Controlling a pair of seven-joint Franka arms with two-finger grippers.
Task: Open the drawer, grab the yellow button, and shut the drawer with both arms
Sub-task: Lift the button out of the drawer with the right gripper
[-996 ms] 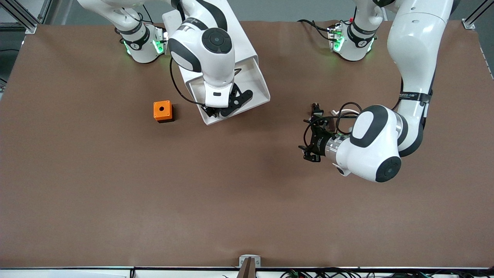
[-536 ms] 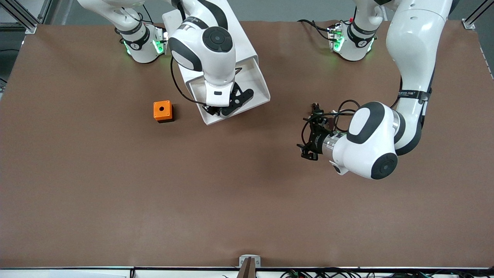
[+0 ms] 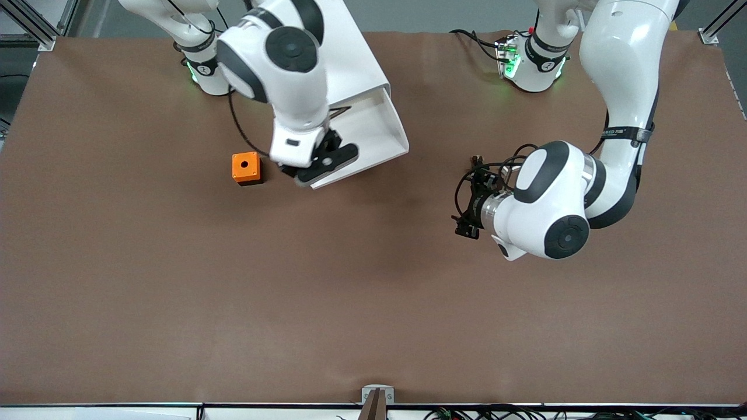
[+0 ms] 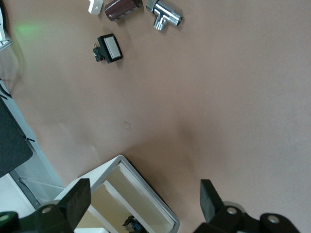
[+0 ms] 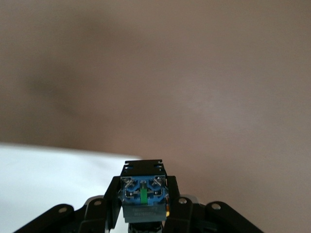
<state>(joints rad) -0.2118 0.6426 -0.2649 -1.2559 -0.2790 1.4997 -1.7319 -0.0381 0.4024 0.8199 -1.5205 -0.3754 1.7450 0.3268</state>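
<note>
The white drawer (image 3: 373,131), the top one of the cabinet (image 3: 350,52), stands pulled open. My right gripper (image 3: 300,174) is over the drawer's front corner on the side of the orange cube (image 3: 245,167). In the right wrist view it (image 5: 145,204) is shut on the button (image 5: 145,190), whose blue base and black body show; its cap is hidden. My left gripper (image 3: 467,204) hangs open and empty over the table toward the left arm's end. In the left wrist view its fingers (image 4: 73,204) stand wide apart and the drawer (image 4: 146,201) shows between them.
A black button with a white face (image 4: 109,48), a chrome fitting (image 4: 165,13) and a brown cylinder (image 4: 124,7) lie on the table near my left arm. The brown table (image 3: 292,303) stretches wide toward the front camera.
My right gripper has risen out of the drawer and moved toward the orange cube with the button in it. My left arm has shifted slightly toward the drawer.
</note>
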